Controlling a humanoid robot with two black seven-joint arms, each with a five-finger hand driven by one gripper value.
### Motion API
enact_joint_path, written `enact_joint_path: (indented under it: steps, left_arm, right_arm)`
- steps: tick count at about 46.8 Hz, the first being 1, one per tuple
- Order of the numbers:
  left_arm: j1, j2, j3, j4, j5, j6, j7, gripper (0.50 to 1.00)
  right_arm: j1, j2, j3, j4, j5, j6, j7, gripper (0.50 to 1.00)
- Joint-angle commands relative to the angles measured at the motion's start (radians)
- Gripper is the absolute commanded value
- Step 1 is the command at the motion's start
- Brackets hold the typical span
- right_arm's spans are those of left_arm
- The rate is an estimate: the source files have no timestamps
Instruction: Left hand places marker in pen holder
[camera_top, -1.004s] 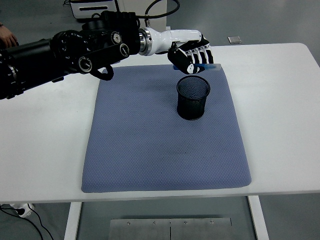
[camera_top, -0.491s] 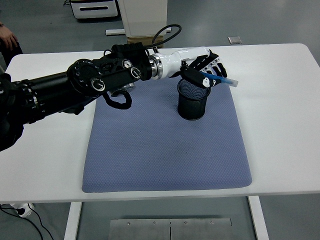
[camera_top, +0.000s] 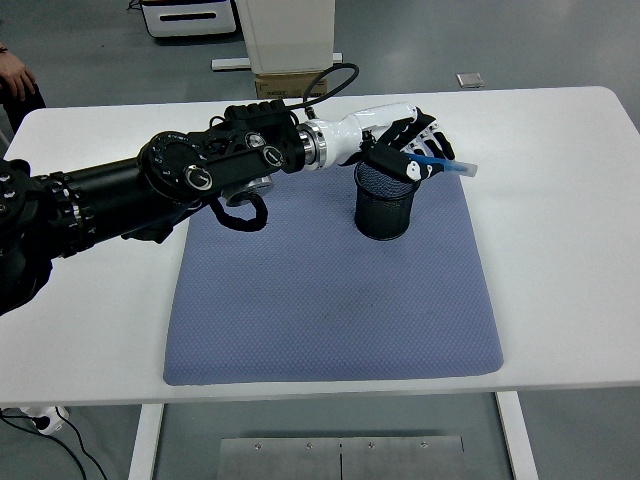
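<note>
A white surface was covered in its middle by a blue-grey mat. On the far right part of the mat a black mesh pen holder was stood upright. The left arm was reached in from the left edge, across the far side of the mat, with a black cable looped at its forearm. The left hand was held directly over the pen holder's far rim, its white-and-black fingers curled and clenched around a blue marker. The marker was kept roughly level, slightly tilted, its pale tip pointed right and sticking out past the holder's right rim. The marker was seen above the opening, not inside it; whether it touched the rim could not be told. The right arm was not seen.

Beyond the surface, a small grey square object lay on the floor at the upper right, and a white cabinet base with a cardboard-coloured piece below it was seen at the top centre. A person's hand was visible at the top left edge.
</note>
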Motion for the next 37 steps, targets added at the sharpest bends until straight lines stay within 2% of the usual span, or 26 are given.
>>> enact_joint_path:
  steps: [1,18,27,30,34,37]
  left_arm:
    - [0.001,0.0,0.0,0.0,-0.03,0.0,-0.002,0.5]
    - [0.048,0.0,-0.028,0.0,-0.147,-0.002,-0.014,0.5]
    - [0.078,0.0,-0.048,0.0,-0.173,0.0,-0.055,0.5]
    - [0.087,0.0,-0.048,0.0,-0.196,0.0,-0.058,0.54]
    - [0.088,-0.002,-0.048,0.0,-0.202,0.0,-0.058,0.636]
    - [0.088,0.0,-0.048,0.0,-0.205,0.0,-0.058,0.654]
  right_arm:
    - [0.0,0.0,0.0,0.0,0.0,0.0,0.0,1.0]
    - [0.0,0.0,0.0,0.0,0.0,0.0,0.0,1.0]
    - [0.0,0.0,0.0,0.0,0.0,0.0,0.0,1.0]
    - [0.0,0.0,0.0,0.0,0.0,0.0,0.0,1.0]
    - [0.0,0.0,0.0,0.0,0.0,0.0,0.0,1.0]
    - [0.0,0.0,0.0,0.0,0.0,0.0,0.0,1.0]
